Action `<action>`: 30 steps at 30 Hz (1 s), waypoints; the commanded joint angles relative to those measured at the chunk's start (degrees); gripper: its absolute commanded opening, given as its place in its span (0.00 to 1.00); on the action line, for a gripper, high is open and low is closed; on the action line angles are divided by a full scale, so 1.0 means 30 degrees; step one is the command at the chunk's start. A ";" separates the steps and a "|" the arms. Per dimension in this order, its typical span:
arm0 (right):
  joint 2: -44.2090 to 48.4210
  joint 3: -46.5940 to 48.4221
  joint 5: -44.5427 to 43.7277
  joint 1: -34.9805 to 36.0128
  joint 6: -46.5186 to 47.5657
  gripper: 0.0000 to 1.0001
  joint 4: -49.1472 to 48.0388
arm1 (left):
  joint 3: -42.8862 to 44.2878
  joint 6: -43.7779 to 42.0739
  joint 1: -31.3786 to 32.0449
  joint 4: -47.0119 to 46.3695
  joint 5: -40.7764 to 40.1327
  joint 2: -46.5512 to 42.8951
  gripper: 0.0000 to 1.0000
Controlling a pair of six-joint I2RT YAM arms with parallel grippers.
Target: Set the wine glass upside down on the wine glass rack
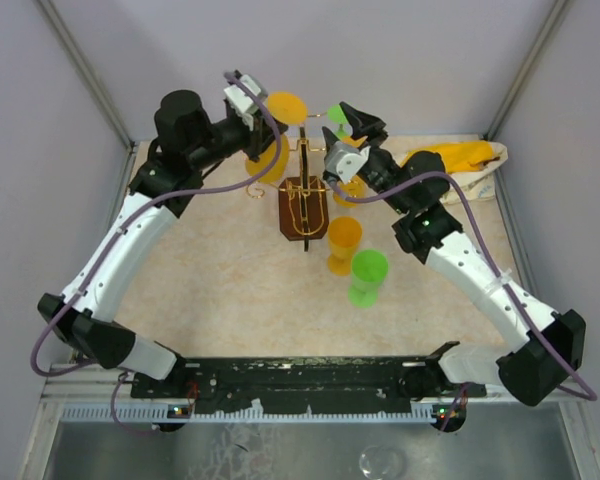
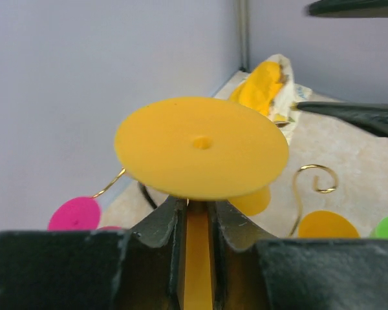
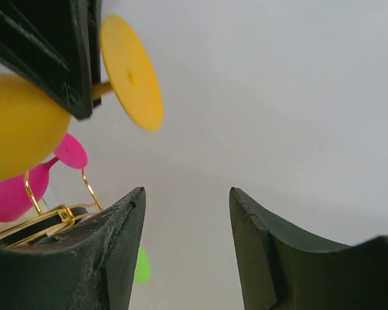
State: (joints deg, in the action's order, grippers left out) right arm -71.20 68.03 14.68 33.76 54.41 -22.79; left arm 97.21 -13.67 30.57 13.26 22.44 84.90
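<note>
A robot lab cell: plain lilac panels [image 1: 380, 60] and metal posts [image 1: 84, 65] at 11 and 1 o'clock enclose the table [image 1: 230, 290].

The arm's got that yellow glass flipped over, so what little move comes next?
Probably ease the left gripper sideways toward the wine glass rack. It is shut on the stem of the yellow wine glass, foot up, beside the rack, not yet hung on a gold arm.

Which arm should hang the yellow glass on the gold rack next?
Left: the left gripper holds the upside-down yellow glass by its stem near the rack; the right gripper is open, empty.
</note>
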 commanded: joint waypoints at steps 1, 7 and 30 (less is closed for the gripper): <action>0.1369 -0.0262 -0.1533 0.0085 -0.1267 0.57 -0.1469 | -0.0102 0.1104 -0.1678 -0.1042 0.0007 -0.0917 0.00; 0.2093 -0.1127 -0.2763 0.0100 -0.2373 0.60 -0.0870 | -0.0367 0.1617 -0.3868 -0.1605 0.0341 -0.1071 0.00; 0.2359 -0.1185 -0.4685 -0.1114 -0.7409 0.75 -0.0350 | -1.1296 0.3568 -0.7079 -0.7363 0.6802 -0.4859 0.00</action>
State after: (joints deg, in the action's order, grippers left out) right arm -65.45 62.63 0.99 30.92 34.98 -22.24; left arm 67.07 -5.56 9.58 0.32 37.04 72.34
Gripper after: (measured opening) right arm 0.737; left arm 0.199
